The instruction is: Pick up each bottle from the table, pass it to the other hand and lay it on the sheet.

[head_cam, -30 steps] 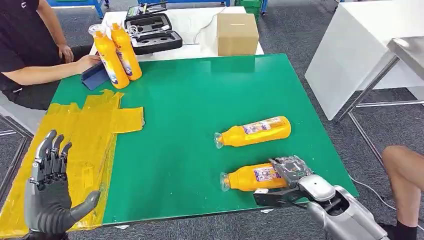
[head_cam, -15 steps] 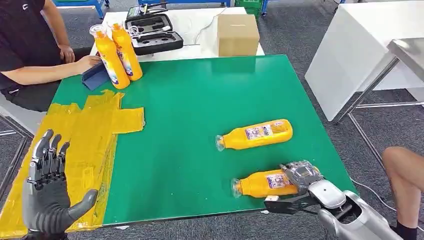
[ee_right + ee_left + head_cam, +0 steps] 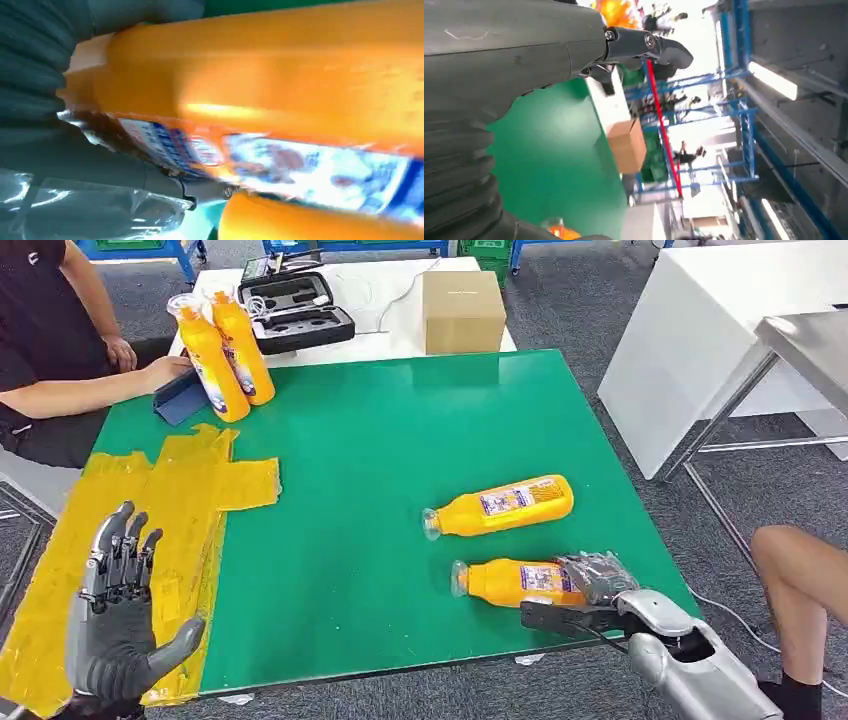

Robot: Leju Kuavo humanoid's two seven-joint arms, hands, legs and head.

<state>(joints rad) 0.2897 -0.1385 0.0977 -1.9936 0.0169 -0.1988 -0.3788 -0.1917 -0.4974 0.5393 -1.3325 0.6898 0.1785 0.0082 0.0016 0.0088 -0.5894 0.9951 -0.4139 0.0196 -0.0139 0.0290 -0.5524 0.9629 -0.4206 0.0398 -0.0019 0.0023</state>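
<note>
Nearest, the right hand (image 3: 592, 585) wraps the base of a lying orange bottle (image 3: 510, 581) at the green worktop's (image 3: 400, 440) near edge, apparently ready to lift. The left hand (image 3: 118, 625) waits empty, fingers spread, over the yellow sheet (image 3: 170, 490). Beyond lies a second bottle (image 3: 500, 507).

Green counter (image 3: 380, 440) bearing a yellow sheet (image 3: 150, 510) along its left edge. Two orange bottles lie on their sides at the right front: the farther bottle (image 3: 500, 506) and, just beside it, the nearer bottle (image 3: 515, 582). Two more orange bottles (image 3: 222, 355) stand upright at the far left corner, beside a dark blue object (image 3: 180, 398).
</note>
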